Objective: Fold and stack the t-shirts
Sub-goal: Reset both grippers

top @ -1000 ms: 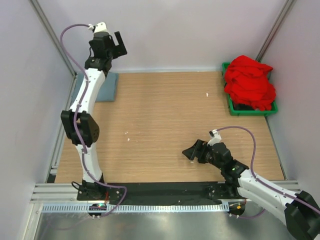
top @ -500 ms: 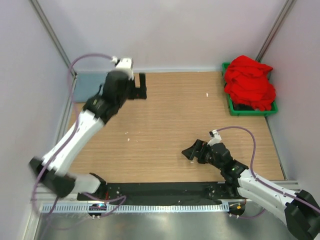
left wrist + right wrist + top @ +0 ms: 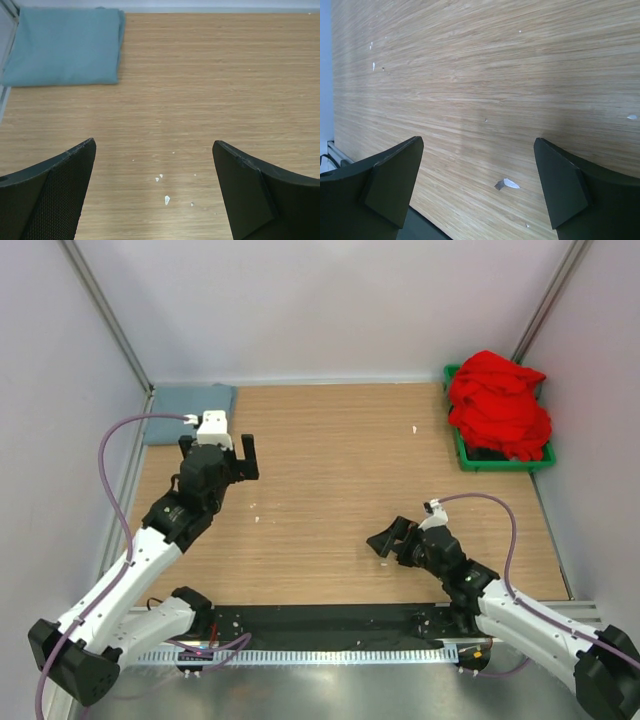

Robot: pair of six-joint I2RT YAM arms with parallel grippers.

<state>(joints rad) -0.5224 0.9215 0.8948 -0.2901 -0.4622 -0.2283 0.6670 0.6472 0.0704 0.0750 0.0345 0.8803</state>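
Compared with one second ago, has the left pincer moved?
Yes. The left pincer has drawn back from the folded grey-blue t-shirt, toward the near edge of the table.

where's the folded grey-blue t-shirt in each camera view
top external: the grey-blue t-shirt lies folded in the far left corner of the wooden table.
left wrist: upper left of the picture, lying flat and folded.
right wrist: not in it.
shared landmark: the wooden table, with its wood grain, appears in all three views.
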